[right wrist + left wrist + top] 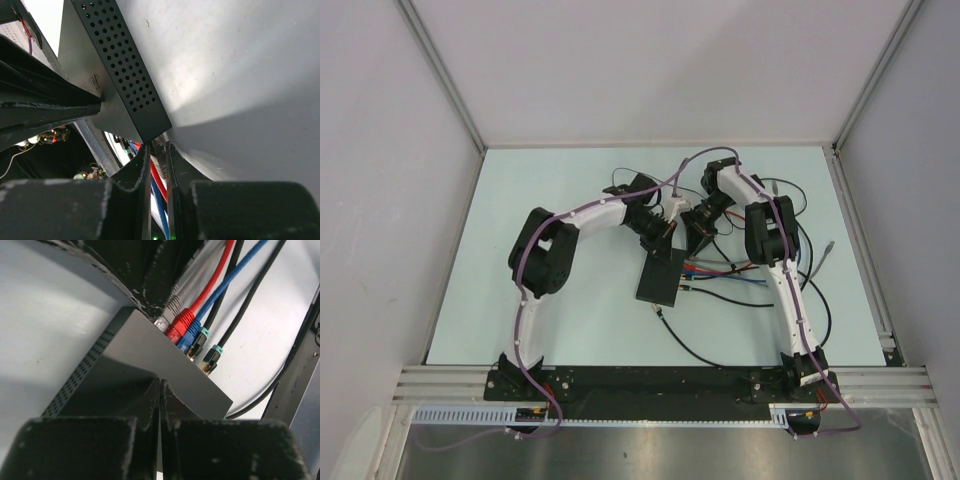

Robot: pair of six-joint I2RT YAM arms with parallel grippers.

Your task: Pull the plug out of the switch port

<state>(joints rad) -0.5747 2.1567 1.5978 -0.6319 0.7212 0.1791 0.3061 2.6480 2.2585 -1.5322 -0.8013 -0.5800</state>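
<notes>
The flat matte-black switch box [660, 279] lies mid-table, also in the left wrist view [145, 352] and the right wrist view [125, 85]. Grey [168, 310], red [180, 326], blue [190, 335] and black-teal [200, 338] plugs sit in the sockets on its long edge. Which socket is the task's port I cannot tell. My left gripper [665, 236] [161, 381] is shut, with its tips resting on the box top. My right gripper [697, 243] [158, 147] is shut on the grey plug [160, 162] at the box's corner.
Red, blue and black cables [730, 272] run right from the box. Another black-teal plug [211, 358] lies beside the box's edge. Loose black cable [720, 357] loops toward the front. A grey cable [829, 252] lies near the right wall. Enclosure walls surround the table.
</notes>
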